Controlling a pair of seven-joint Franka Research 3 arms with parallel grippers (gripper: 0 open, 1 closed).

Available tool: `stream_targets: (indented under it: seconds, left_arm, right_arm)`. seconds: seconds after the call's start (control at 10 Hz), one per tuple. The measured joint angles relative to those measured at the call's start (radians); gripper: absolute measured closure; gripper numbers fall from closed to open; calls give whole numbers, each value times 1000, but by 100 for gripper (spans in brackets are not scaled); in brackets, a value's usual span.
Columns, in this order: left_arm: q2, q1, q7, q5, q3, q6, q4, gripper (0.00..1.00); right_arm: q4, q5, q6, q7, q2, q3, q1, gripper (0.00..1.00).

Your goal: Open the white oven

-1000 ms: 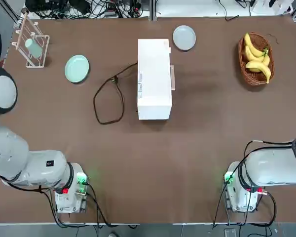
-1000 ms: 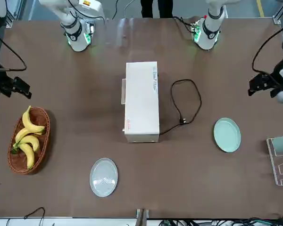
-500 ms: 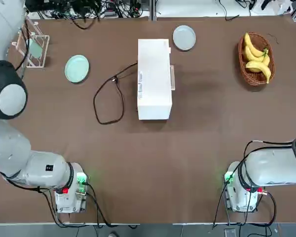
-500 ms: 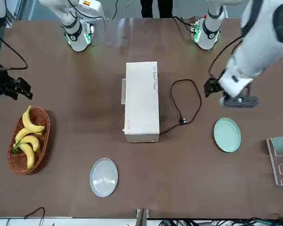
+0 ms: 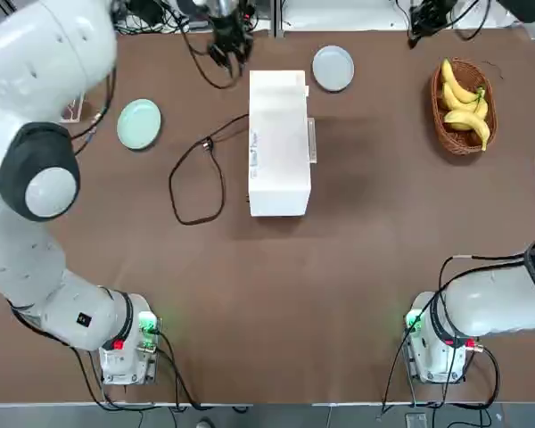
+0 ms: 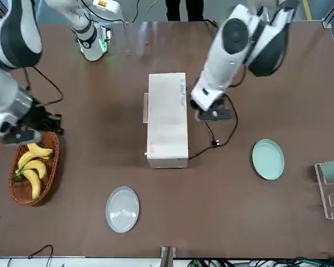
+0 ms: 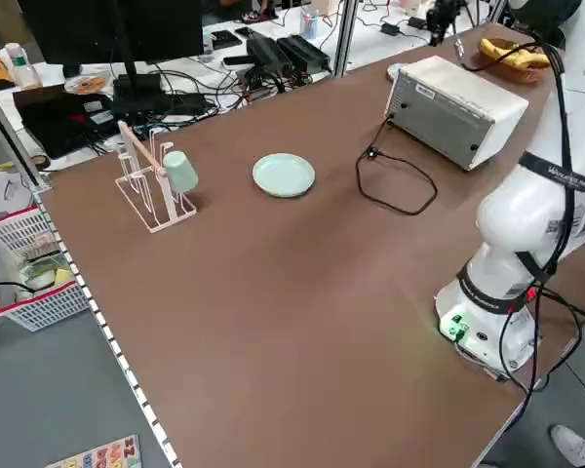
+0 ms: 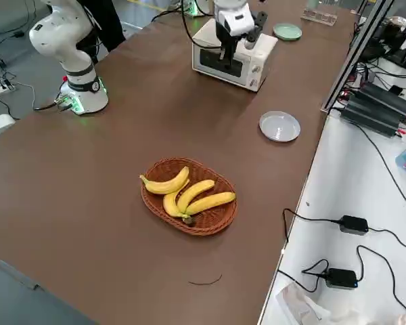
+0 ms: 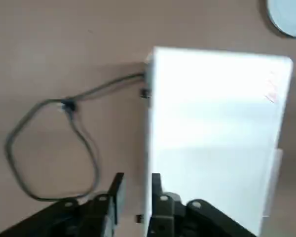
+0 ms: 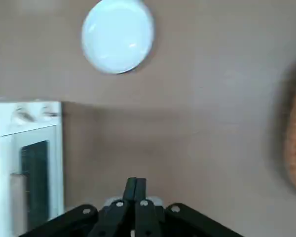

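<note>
A brown desk (image 5: 339,267) holds the white oven (image 5: 278,143), which lies near the middle toward the far edge, its long side running away from the robot. Its door faces the robot's right and is shut; from overhead only a thin strip of handle shows along that side, while the right side view (image 8: 234,49) shows the dark glass pane. A black power cord (image 5: 196,178) loops over the desk to the oven's left. The left gripper (image 9: 135,190) hovers above the oven's left side, its fingers a narrow gap apart and holding nothing; in the front view (image 6: 214,114) its fingers blur together. The right gripper (image 10: 135,190) has its fingers pressed together, empty, over bare desk to the oven's right; overhead it sits dark and partly cut off at the far edge (image 5: 425,16). A grey plate (image 5: 333,68) lies just beyond the oven's far right corner, a pale green plate (image 5: 139,123) well to the left, and a basket of bananas (image 5: 464,105) far right. A cup rack (image 7: 156,185) stands at the far left, mostly hidden overhead by the left arm.
</note>
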Motion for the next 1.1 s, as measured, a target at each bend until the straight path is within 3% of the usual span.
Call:
stream_targets:
  seconds: [0.1, 0.3, 0.4, 0.7, 1.1]
  left_arm:
    - [31, -44, -44, 1, 1, 37, -3, 84]
    - [88, -94, -110, 8, 2, 125, -25, 93]
    - [101, -101, -114, 10, 2, 145, -44, 95]
    - [104, -99, -114, 56, 5, 150, -75, 95]
    - [112, -97, -114, 83, 8, 158, -109, 95]
  right_arm:
    - [-39, 102, 14, -26, 6, 4, 30, 99]
    - [-95, 198, 45, -35, 6, 8, 115, 97]
    - [-143, 232, 117, -35, 7, 10, 167, 97]
    - [-289, 351, 346, -54, 14, 25, 301, 97]
    - [-329, 370, 418, -70, 23, 27, 334, 96]
